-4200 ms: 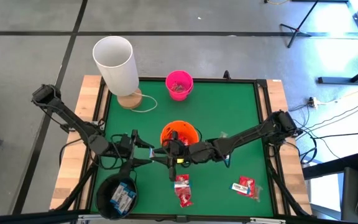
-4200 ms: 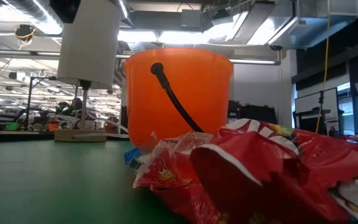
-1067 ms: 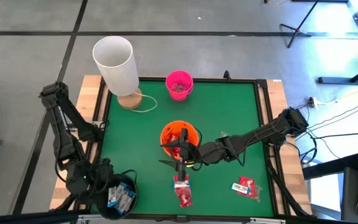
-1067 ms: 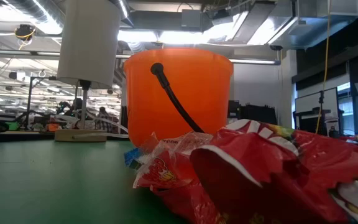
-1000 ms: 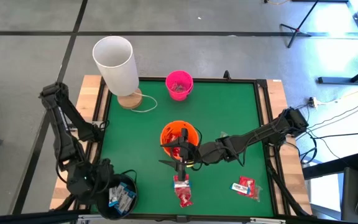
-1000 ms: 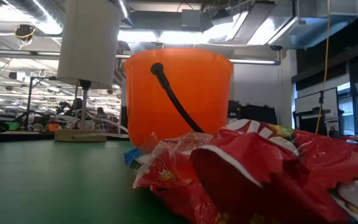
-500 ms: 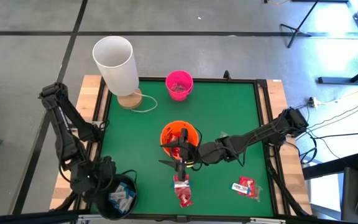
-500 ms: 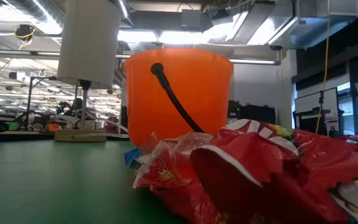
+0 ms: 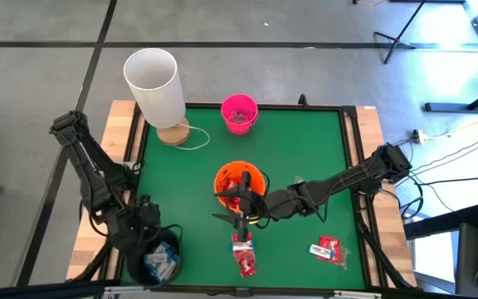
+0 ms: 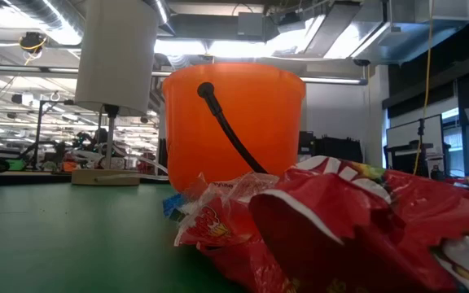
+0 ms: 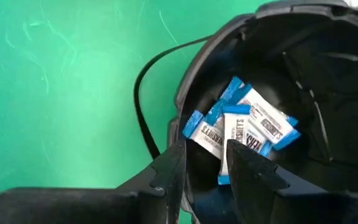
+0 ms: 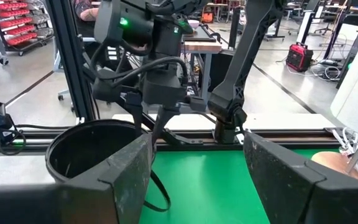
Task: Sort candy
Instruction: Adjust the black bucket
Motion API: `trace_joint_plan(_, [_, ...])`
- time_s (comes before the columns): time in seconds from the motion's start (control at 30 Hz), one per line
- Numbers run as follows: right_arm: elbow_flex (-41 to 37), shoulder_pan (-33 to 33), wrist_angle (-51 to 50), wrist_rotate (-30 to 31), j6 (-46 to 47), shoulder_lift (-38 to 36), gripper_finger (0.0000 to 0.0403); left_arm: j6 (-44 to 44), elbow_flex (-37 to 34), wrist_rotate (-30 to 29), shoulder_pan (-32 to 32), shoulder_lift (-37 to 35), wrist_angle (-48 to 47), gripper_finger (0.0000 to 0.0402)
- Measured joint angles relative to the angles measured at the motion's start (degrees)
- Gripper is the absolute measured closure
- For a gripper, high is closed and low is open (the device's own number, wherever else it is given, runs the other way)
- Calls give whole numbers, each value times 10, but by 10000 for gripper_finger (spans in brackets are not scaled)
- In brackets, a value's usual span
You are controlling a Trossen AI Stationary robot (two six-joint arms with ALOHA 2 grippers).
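A black bucket [image 9: 156, 262] at the table's near left corner holds several white-and-blue candy bars [image 11: 241, 127]. My left gripper [image 11: 205, 155] hangs open just above the bucket's mouth, pointing down, nothing between its fingers. My right gripper [image 12: 197, 146] hovers partly open and level beside the orange bucket [image 9: 239, 181], pointing toward the table's left, over a heap of red candy packets [image 9: 243, 256] lying on the green mat. More red packets [image 9: 326, 249] lie at the near right. In the low view the red packets [image 10: 340, 228] fill the foreground.
A pink bucket [image 9: 239, 112] with candy stands at the far middle. A tall white cylinder on a wooden base [image 9: 156, 83] stands at the far left corner. The green mat [image 9: 305, 141] has a raised dark border.
My left gripper has swung toward the table's near left, coming farther over the black bucket's mouth and tipping more steeply downward. The right arm has shifted slightly and its gripper has opened; the candy on the mat has stayed where it was.
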Motion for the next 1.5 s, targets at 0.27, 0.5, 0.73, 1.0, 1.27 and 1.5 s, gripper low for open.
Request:
trace_joint_plan(0.27, [0, 0, -7, 0, 0, 0, 150, 16, 0, 7, 16, 0, -9, 294])
trace_joint_plan(0.5, [0, 0, -10, 0, 1, 0, 150, 24, 0, 8, 26, 0, -8, 294])
trace_joint_plan(0.73, [0, 0, -11, 0, 2, 0, 150, 24, 0, 9, 25, -5, -8, 294])
trace_joint_plan(1.0, [0, 0, -11, 0, 2, 0, 150, 25, 6, 10, 26, -23, 22, 294])
trace_joint_plan(1.27, [0, 0, -10, 0, 2, 0, 150, 75, 52, -53, 26, -24, -6, 294])
trace_joint_plan(1.5, [0, 0, -10, 0, 2, 0, 150, 66, 52, -17, 54, -9, -81, 281])
